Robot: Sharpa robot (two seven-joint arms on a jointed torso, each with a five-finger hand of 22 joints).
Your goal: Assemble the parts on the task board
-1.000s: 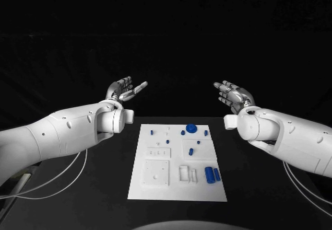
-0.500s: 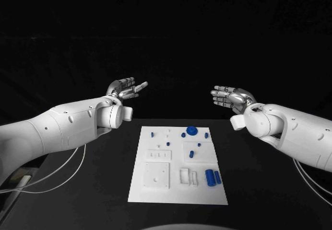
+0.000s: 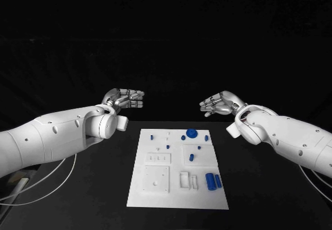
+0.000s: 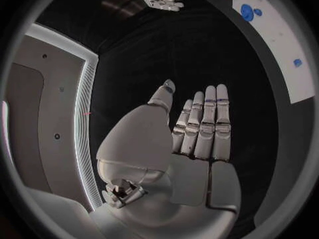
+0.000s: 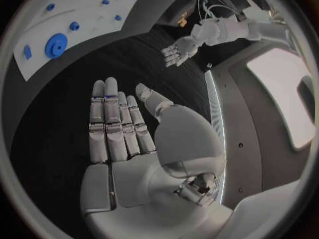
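I see the task board [image 3: 178,168] flat on the black table [image 3: 97,191], below and between my raised hands, blue parts [image 3: 211,182] scattered on it. Left hand [image 3: 125,99] and right hand [image 3: 220,104] hover empty, fingers partly curled. Smaller parts are too tiny to identify.

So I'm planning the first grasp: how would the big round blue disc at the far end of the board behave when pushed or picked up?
The round blue disc looks low and flat on the task board, so it would probably slide, not tip. Its smooth look suggests rigid, light plastic, perhaps slippery. Set on edge, it could roll.
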